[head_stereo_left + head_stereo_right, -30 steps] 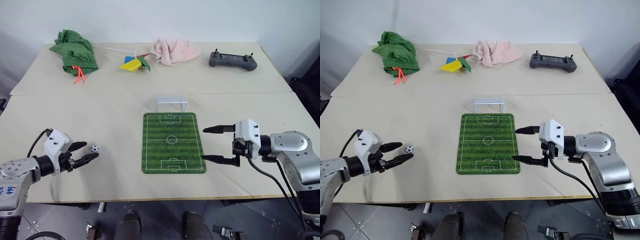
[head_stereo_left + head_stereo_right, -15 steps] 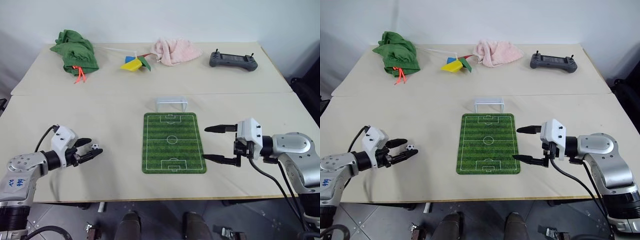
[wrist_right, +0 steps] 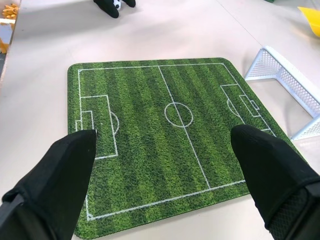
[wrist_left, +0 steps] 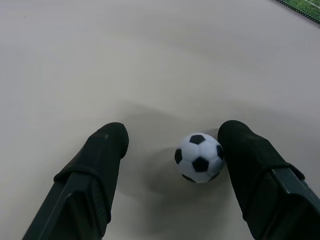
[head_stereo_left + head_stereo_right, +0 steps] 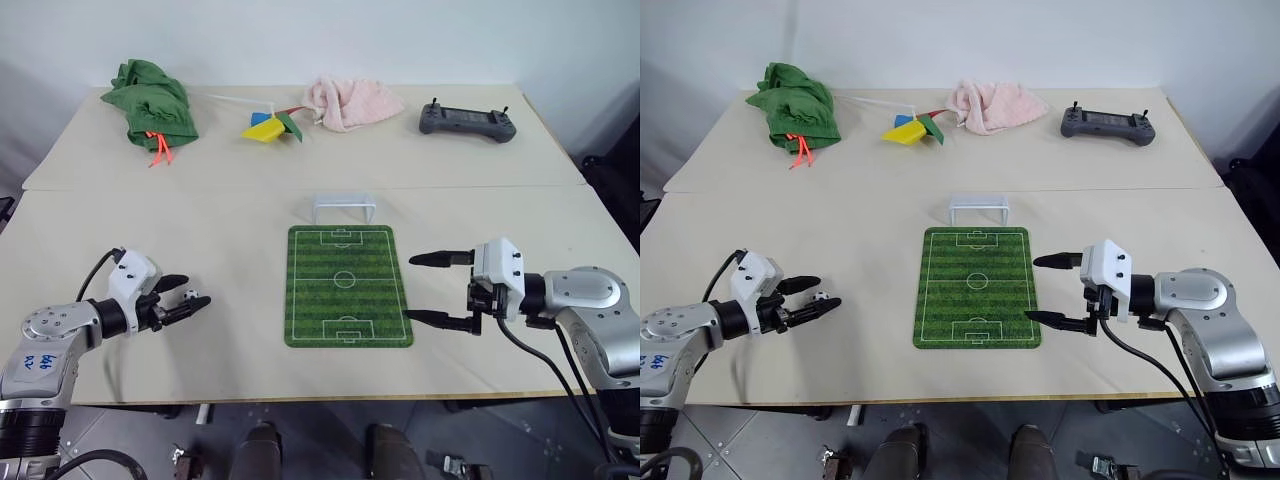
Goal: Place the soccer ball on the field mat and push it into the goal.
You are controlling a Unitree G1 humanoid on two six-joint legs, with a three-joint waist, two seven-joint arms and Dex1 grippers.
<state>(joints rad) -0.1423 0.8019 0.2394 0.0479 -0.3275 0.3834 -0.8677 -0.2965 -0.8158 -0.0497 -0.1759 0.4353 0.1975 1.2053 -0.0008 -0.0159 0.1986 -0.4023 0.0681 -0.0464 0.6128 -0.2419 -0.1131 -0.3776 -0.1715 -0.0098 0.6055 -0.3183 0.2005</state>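
Since a second ago, the left end effector [image 5: 190, 298] has come forward, and its spread black fingers now stand on either side of the soccer ball [image 5: 189, 295], where before the ball lay just past the fingertips. The ball rests on the bare bench [image 5: 230, 220], well to the left of the field mat [image 5: 347, 285]. In the left wrist view the soccer ball [image 4: 198, 157] sits against the inside of one finger [image 4: 252, 165], with a clear gap to the other finger, so the end effector brackets the ball without pinching it.

The right end effector [image 5: 428, 288] hangs just to the right of the mat's near right part, pointing left, its two fingers wide apart with nothing between them. It has kept its place.

The goal [image 5: 343, 207] stands just beyond the far short edge of the mat, its mouth facing the mat, and nothing lies in it. The mat itself carries nothing.

Along the far side of the bench lie a green cloth bundle [image 5: 150, 100] with an orange cord, a small heap of yellow, blue and green flat pieces [image 5: 270, 126] whose exact nature is hard to make out, a pink towel [image 5: 352, 101], and a dark handheld controller [image 5: 466, 120]. From the head camera the ball is partly covered by the left fingers.
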